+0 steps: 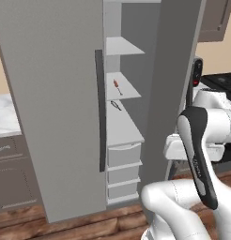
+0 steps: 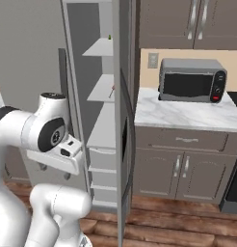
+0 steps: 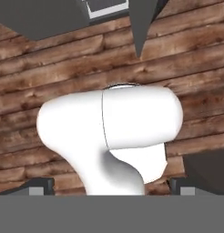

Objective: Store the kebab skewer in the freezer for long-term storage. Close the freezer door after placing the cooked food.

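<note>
The freezer (image 1: 124, 122) stands open, showing white shelves and drawers. The kebab skewer (image 1: 117, 86) lies on a middle shelf, a thin stick with a reddish chunk, also visible as a small red speck (image 2: 112, 90). The freezer door (image 1: 176, 70) is swung wide open on the right and appears edge-on (image 2: 124, 120) with its dark panel. My gripper (image 2: 55, 171) hangs low in front of the freezer, pointing down at the wooden floor, well away from the skewer. Its fingertips (image 3: 41, 186) stand far apart, open, with nothing between them.
The wider grey door (image 1: 51, 103) with its long dark handle (image 1: 99, 110) stays shut on the left. A small dark thin item (image 1: 116, 105) lies on the shelf below the skewer. A microwave (image 2: 190, 79) sits on the marble counter (image 2: 188, 116) to the right, over brown cabinets.
</note>
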Controlling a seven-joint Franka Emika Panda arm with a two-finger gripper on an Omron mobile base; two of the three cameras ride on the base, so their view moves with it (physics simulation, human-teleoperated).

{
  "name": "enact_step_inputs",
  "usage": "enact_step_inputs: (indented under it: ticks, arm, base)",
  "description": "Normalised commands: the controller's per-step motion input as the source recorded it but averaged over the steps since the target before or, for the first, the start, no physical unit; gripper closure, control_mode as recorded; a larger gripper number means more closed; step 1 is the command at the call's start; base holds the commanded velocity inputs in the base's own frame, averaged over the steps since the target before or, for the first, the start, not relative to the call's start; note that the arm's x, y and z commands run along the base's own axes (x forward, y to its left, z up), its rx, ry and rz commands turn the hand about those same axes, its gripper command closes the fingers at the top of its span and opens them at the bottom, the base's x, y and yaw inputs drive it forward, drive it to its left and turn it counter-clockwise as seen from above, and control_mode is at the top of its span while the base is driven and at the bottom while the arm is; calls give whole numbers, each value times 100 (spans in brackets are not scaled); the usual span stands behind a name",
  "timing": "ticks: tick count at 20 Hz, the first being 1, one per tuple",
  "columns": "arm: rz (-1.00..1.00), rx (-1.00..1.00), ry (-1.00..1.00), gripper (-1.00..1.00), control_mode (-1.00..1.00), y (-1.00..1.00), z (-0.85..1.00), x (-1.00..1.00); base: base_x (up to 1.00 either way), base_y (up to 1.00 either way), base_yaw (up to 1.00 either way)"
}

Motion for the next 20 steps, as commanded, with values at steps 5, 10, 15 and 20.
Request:
enact_step_inputs:
  ticks: [5, 10, 15, 20]
  arm:
    - [9, 22, -1, -100, -100, -90, 20, 3]
    - [11, 19, 0, -100, -100, -80, 5, 26]
    - [5, 13, -2, -100, -100, -78, -4, 78]
    - [8, 15, -12, -100, -100, -51, -5, 90]
  base:
    - [0, 0, 0]
    - [0, 0, 0]
    - [0, 0, 0]
    - [0, 0, 0]
